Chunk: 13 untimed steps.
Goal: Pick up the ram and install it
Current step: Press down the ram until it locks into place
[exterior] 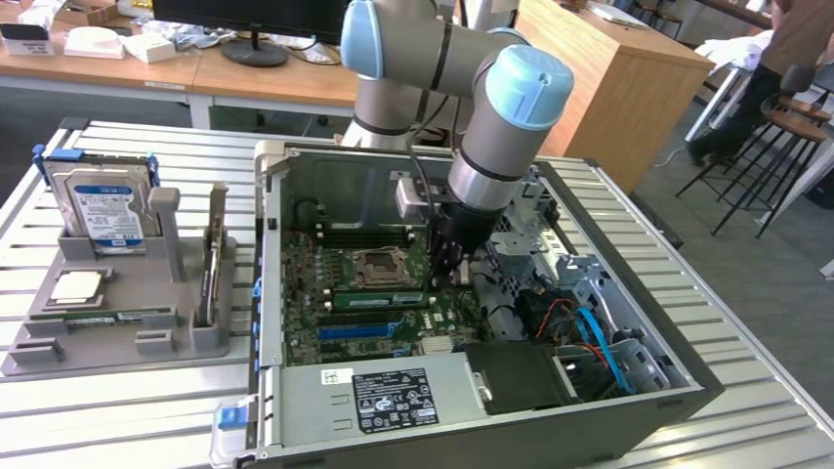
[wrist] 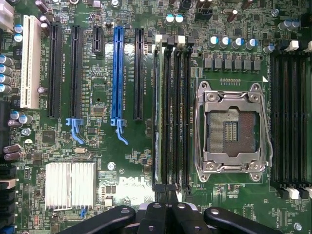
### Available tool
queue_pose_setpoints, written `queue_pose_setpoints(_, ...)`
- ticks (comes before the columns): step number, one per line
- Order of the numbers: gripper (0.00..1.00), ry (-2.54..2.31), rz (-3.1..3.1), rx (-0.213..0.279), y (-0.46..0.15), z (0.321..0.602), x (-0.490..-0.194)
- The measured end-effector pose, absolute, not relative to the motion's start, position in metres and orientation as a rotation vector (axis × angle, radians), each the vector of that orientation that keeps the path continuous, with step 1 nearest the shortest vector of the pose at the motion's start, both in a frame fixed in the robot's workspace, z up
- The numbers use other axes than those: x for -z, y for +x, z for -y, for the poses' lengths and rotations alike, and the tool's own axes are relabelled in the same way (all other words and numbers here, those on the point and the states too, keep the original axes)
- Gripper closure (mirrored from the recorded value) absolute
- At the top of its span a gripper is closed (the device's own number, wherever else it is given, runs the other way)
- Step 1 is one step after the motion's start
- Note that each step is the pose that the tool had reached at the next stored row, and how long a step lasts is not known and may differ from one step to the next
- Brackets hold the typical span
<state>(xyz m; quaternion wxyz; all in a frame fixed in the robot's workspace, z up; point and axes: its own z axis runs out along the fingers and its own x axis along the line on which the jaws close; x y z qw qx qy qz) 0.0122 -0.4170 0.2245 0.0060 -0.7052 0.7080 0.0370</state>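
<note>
The ram [exterior: 378, 298] is a green stick lying along a memory slot of the motherboard inside the open computer case [exterior: 280, 293]. In the wrist view the ram [wrist: 156, 112] is a thin edge standing in the outermost of the black slots [wrist: 178, 112] beside the CPU socket [wrist: 231, 126]. My gripper [exterior: 450, 278] reaches down into the case at the stick's end nearest the arm. Its black fingers [wrist: 155, 214] are shut together with nothing between them, and the gripper [wrist: 168, 192] has its tips right at the slot ends. Whether they press on the stick I cannot tell.
A grey holder [exterior: 117, 322] on the slatted table at the exterior view's left carries a hard drive [exterior: 104, 205] and a second stick [exterior: 209, 269] standing on edge. Blue and red cables [exterior: 593, 337] and the power supply [exterior: 385, 396] crowd the case. A person stands far back right.
</note>
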Motion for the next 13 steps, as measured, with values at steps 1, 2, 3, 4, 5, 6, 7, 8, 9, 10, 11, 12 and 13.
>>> queue_pose_setpoints(1,0.90,-2.207,-2.216,-0.116,0.0121,0.4172,-0.2241)
queue_pose_setpoints(2,0.90,-2.207,-2.216,-0.116,0.0121,0.4172,-0.2238)
queue_pose_setpoints(3,0.90,-2.207,-2.216,-0.116,0.0121,0.4172,-0.2238)
queue_pose_setpoints(4,0.90,-2.207,-2.216,-0.116,0.0121,0.4172,-0.2238)
queue_pose_setpoints(5,0.90,-2.207,-2.216,-0.116,0.0121,0.4172,-0.2238)
queue_pose_setpoints(6,0.90,-2.207,-2.216,-0.116,0.0121,0.4172,-0.2237)
queue_pose_setpoints(7,0.90,-2.207,-2.216,-0.116,0.0122,0.4172,-0.2235)
queue_pose_setpoints(8,0.90,-2.207,-2.216,-0.115,0.0122,0.4171,-0.2228)
queue_pose_setpoints(9,0.90,-2.207,-2.216,-0.115,0.0122,0.4172,-0.2224)
queue_pose_setpoints(10,0.90,-2.207,-2.216,-0.114,0.0122,0.4173,-0.2221)
queue_pose_setpoints(11,0.90,-2.207,-2.216,-0.114,0.0122,0.4174,-0.2221)
queue_pose_setpoints(12,0.90,-2.207,-2.216,-0.115,0.0122,0.4173,-0.2220)
queue_pose_setpoints(13,0.90,-2.207,-2.216,-0.115,0.0122,0.4173,-0.2219)
